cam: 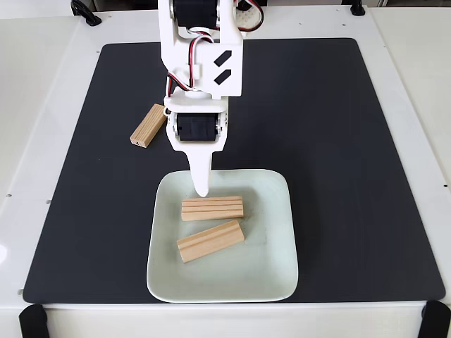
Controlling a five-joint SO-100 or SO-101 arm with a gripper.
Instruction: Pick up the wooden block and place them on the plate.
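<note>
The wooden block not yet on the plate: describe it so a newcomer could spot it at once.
Start at the black mat covering the white table. Left of the white arm, above the plate, one wooden block lies flat on the mat, angled diagonally. Unlike the two blocks on the plate, it sits on black, not ceramic.

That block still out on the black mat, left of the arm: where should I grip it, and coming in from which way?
Grip the wooden block on the mat across its narrow width, at mid-length, coming straight down from above. It lies flat and tilted diagonally in the fixed view, so turn the gripper until its jaws face the two long sides. Both look clear.
</note>
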